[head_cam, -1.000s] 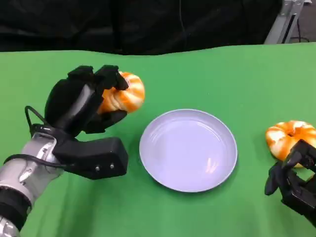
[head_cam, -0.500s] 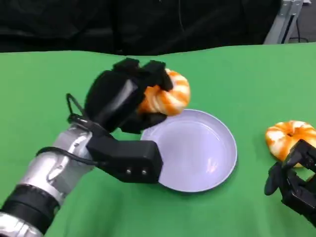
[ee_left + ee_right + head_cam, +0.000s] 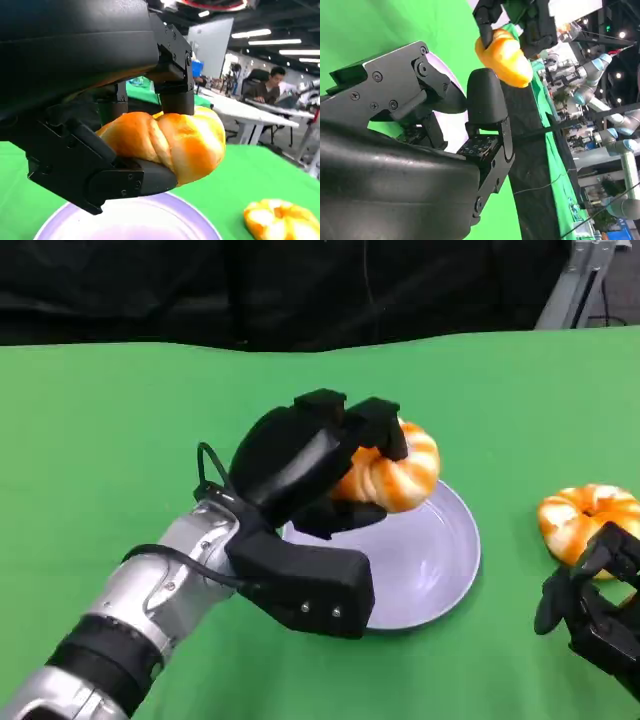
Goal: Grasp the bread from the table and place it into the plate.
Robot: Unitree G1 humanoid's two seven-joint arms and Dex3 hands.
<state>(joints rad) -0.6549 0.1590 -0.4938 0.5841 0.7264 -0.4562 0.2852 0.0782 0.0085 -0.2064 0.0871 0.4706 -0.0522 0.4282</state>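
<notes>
My left hand (image 3: 310, 465) grips an orange-and-white twisted bread roll (image 3: 398, 470) and holds it in the air over the far part of the pale lavender plate (image 3: 440, 570). In the left wrist view the roll (image 3: 170, 142) sits between black fingers above the plate's rim (image 3: 200, 220). A second roll (image 3: 585, 515) lies on the green table at the right; it also shows in the left wrist view (image 3: 280, 225). My right hand (image 3: 595, 605) hovers just in front of that second roll, fingers closed, holding nothing. The right wrist view shows the held roll (image 3: 505, 57) beyond my right hand's fingers (image 3: 485, 105).
The green table (image 3: 120, 440) spreads wide around the plate, with a dark curtain behind its far edge. A metal stand (image 3: 575, 280) rises at the far right corner. The left wrist view shows a person at a desk (image 3: 267, 87) in the background.
My left arm has carried the bread roll rightward, from left of the plate to above the plate's far part. The right hand and the second roll have stayed put.
</notes>
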